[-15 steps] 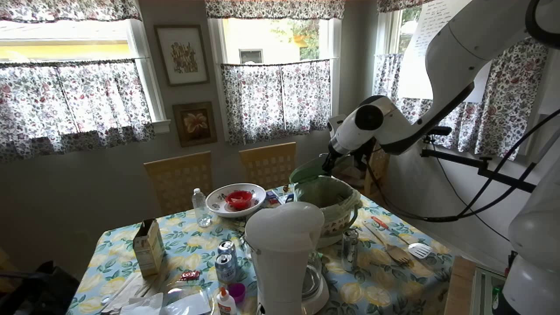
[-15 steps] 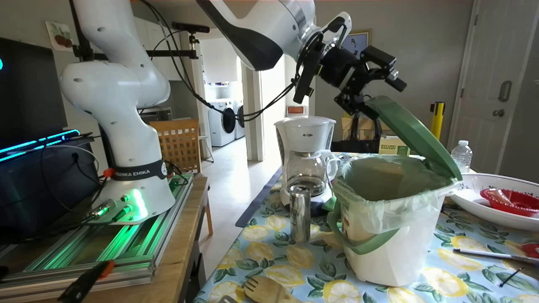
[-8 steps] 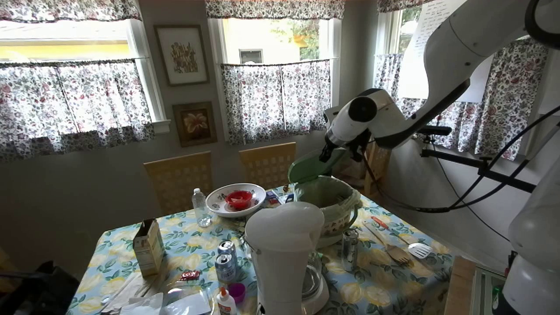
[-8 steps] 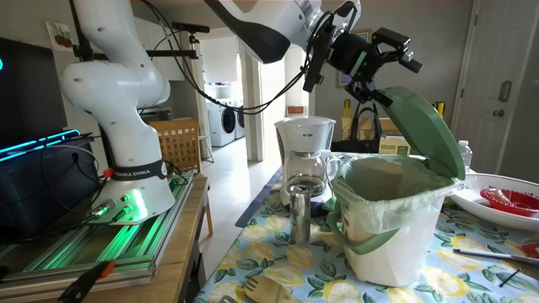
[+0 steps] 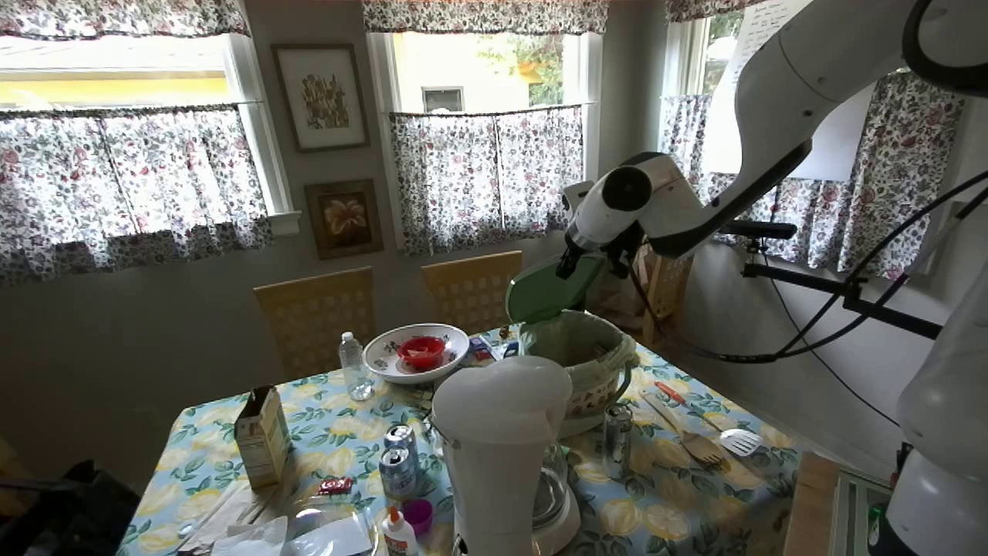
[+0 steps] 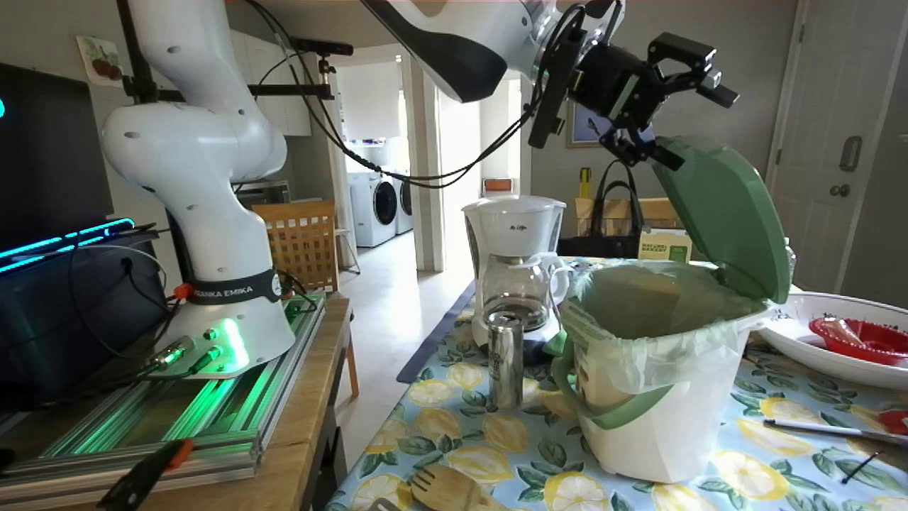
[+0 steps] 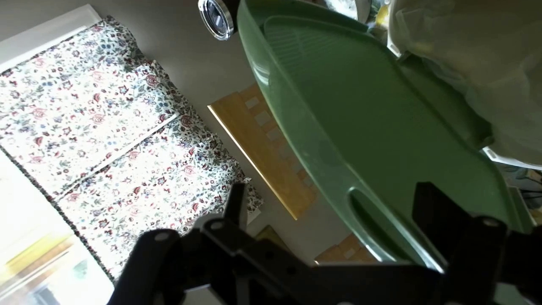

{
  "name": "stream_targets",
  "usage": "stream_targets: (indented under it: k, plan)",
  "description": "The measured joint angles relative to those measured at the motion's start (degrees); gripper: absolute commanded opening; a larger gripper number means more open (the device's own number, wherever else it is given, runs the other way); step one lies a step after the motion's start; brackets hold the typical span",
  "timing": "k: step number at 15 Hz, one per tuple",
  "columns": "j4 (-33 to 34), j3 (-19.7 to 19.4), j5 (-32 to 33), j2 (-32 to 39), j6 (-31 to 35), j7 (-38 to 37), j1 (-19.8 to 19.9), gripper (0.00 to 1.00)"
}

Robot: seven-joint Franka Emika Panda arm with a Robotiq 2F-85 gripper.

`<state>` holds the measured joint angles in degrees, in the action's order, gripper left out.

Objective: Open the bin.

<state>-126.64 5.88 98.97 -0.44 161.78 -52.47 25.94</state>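
Observation:
The bin stands on the table in both exterior views. It has a white body, a green handle and a pale green liner folded over its rim. Its green lid is hinged up and still leans over the opening; it also shows in an exterior view and fills much of the wrist view. My gripper is above the bin at the lid's raised free edge, fingers spread and holding nothing. In the wrist view my gripper has one finger against or very near the lid's inner side; contact is unclear.
A white coffee maker and a silver can stand beside the bin. A wide white bowl holding a red bowl is behind the lid, with a plastic bottle near it. A wooden fork lies near the bin.
My gripper has moved up and away from the robot's base. The lid has swung further up and back with it. The bin body has not moved.

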Motion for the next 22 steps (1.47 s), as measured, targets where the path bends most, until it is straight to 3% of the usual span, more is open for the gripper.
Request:
stream_targets:
  k: [22]
  plan:
    - [7.5,0.8,0.0,6.3,-0.8,0.1,-0.8,1.00]
